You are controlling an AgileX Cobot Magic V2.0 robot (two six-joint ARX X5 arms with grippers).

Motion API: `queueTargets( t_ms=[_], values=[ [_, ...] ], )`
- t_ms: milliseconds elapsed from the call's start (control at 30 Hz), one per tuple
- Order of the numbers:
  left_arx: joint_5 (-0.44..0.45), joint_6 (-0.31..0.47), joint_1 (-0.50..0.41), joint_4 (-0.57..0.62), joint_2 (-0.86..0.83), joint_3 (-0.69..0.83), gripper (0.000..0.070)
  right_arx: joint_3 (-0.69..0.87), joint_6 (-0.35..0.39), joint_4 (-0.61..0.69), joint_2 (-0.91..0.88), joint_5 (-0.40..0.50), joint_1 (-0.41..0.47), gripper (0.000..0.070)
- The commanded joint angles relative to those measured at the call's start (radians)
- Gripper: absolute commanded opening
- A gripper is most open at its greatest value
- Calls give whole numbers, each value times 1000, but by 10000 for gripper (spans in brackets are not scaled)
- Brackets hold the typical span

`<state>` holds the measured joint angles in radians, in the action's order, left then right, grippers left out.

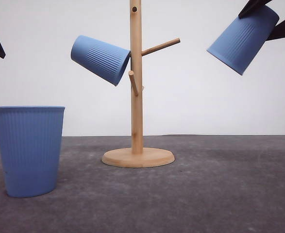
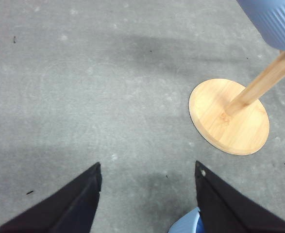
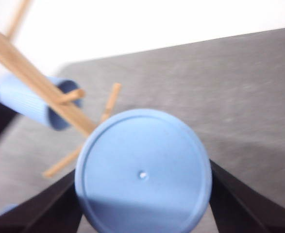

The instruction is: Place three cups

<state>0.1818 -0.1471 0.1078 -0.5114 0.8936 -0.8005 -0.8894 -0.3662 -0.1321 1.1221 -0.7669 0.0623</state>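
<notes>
three ribbed light-blue plastic cups: one hung on the wooden peg stand (image 1: 136, 87), one standing (image 1: 29, 149), one (image 1: 243, 39) pinched by the right gripper (image 3: 142, 204) (left gripper (image 2: 147, 172) spread).

No readable text, label, brand, number or sign appears anywhere in these views. The three cups, one standing at the near left (image 1: 29, 150), one hung on the stand (image 1: 101, 59) and one held high at the right (image 1: 243, 39), carry only plain vertical ribbing. The wooden peg stand (image 1: 137, 97) and the grey table (image 1: 220, 194) are unmarked too.
</notes>
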Motion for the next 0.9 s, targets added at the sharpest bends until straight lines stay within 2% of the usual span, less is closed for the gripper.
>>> queueTargets(
  t_ms=[0,267,367,533,867],
  values=[
    [-2,0,1,11,5,-11,353,4,-190,60,9,-44,11,342],
    [-2,1,1,11,5,-11,353,5,-458,270,30,-104,15,338],
    [-2,2,1,11,5,-11,353,0,-517,321,61,-142,14,337],
    [-2,3,1,11,5,-11,353,-27,-522,336,125,-177,-2,337],
    [-2,3,1,11,5,-11,353,-116,-512,342,227,-170,-70,337]
  ],
)
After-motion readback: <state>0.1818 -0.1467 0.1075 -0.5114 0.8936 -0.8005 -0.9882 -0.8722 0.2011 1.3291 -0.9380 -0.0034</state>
